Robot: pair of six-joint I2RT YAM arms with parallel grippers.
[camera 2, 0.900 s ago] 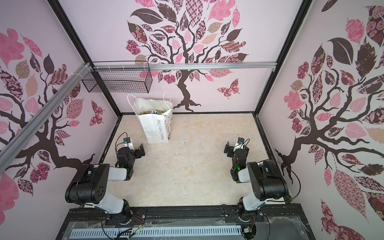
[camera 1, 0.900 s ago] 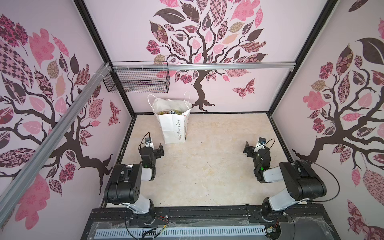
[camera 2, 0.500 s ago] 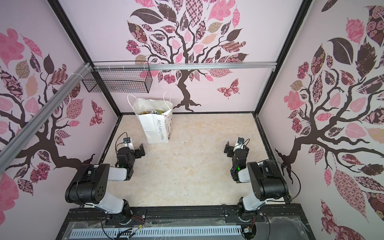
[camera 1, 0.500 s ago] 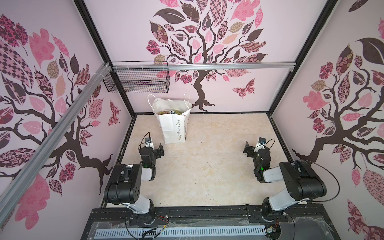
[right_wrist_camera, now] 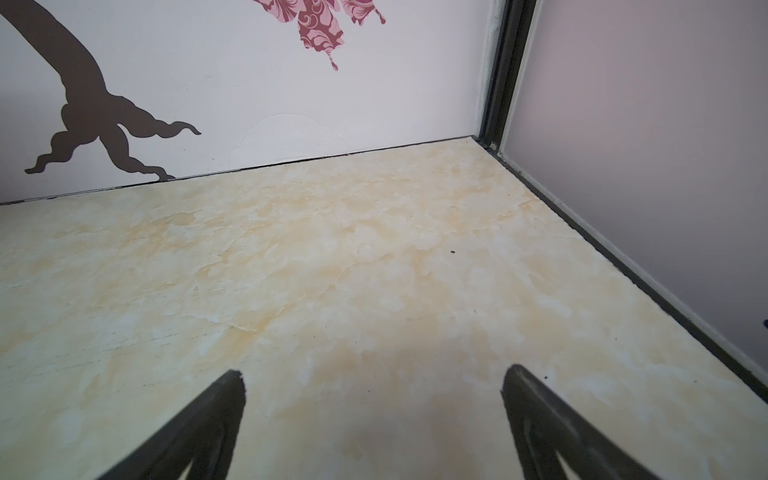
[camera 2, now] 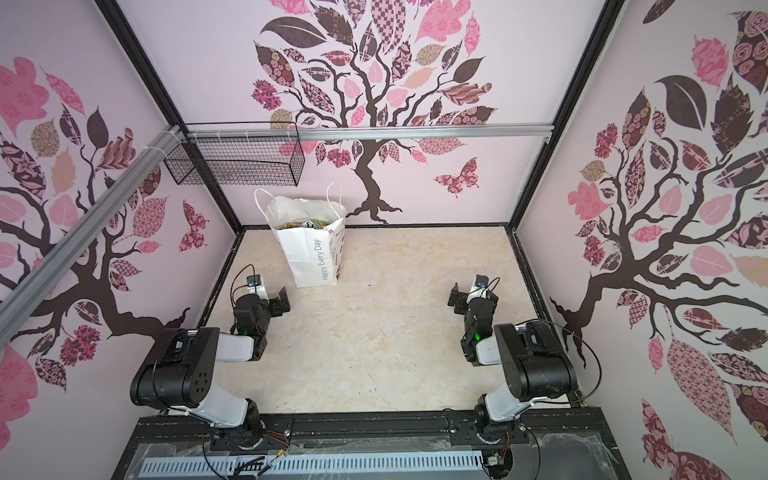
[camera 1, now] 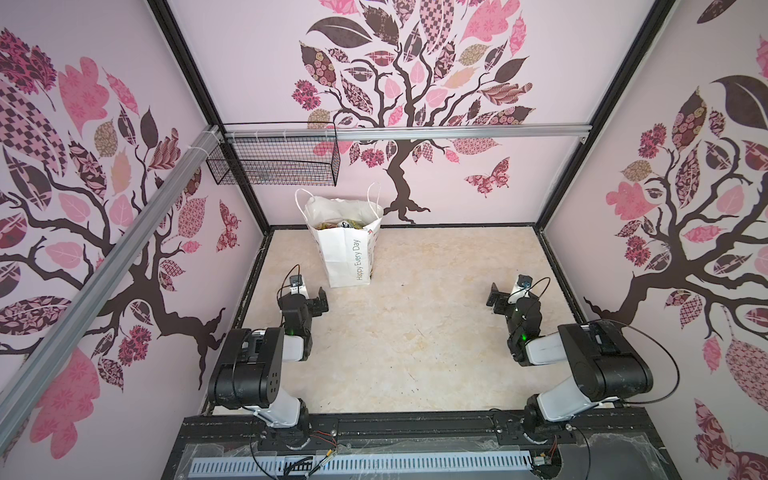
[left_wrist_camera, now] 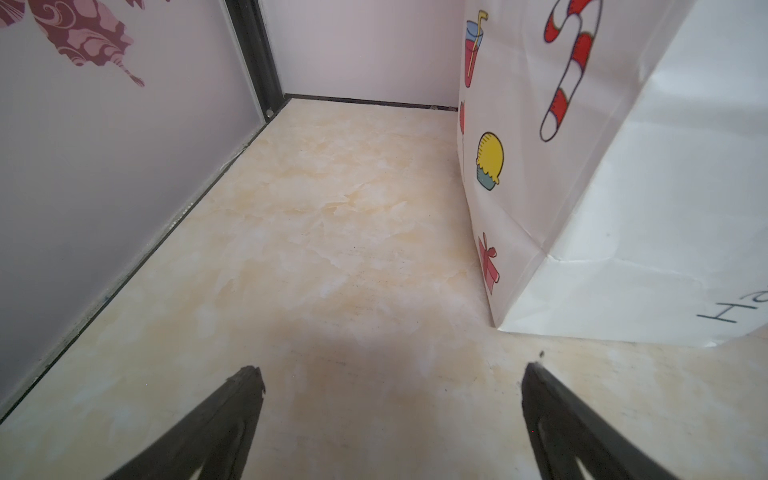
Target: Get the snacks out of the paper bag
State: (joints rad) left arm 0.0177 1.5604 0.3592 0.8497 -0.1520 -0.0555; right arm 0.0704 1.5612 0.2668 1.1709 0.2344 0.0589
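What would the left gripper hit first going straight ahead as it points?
Probably nothing close: the left gripper faces open table, with the back wall beyond; the paper bag stands just beside that line.

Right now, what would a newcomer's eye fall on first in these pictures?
The tall white paper bag stands upright at the far left of the table, its open mouth showing the snacks inside. Nearer the camera, the left gripper and right gripper are both open and hold nothing. A black wire basket hangs in the far left corner, higher than the bag.
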